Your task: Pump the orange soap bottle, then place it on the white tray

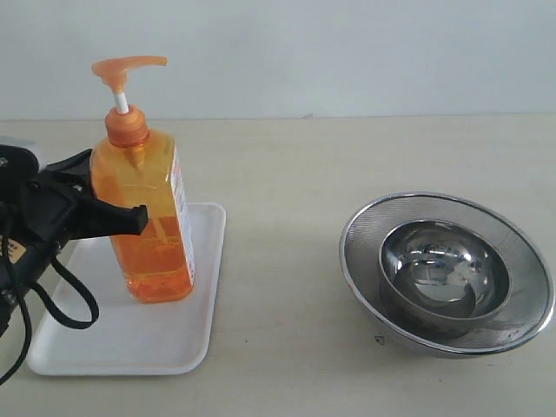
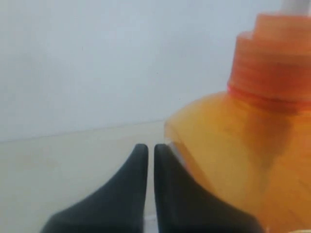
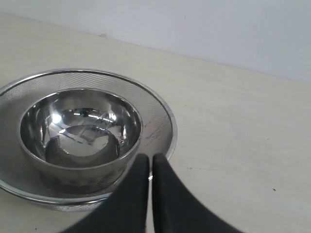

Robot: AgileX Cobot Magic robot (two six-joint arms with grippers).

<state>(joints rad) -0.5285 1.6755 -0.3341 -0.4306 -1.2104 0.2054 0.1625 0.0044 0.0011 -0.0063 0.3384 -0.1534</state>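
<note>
The orange soap bottle [image 1: 156, 226] stands upright on the white tray [image 1: 130, 339], at the tray's far side, with its pump head up and its white label facing right. My left gripper [image 1: 139, 217] is level with the bottle's middle, its tip beside the left face. In the left wrist view this gripper [image 2: 151, 148] is shut with nothing between its fingers, and the bottle [image 2: 252, 160] fills the space right beside them. My right gripper [image 3: 150, 158] is shut and empty, out of the exterior view.
A small steel bowl [image 1: 445, 269] sits inside a wide steel mesh strainer [image 1: 365, 252] on the right of the beige table. In the right wrist view the bowl [image 3: 80, 121] lies just beyond the right gripper's fingertips. A white wall rises behind the table.
</note>
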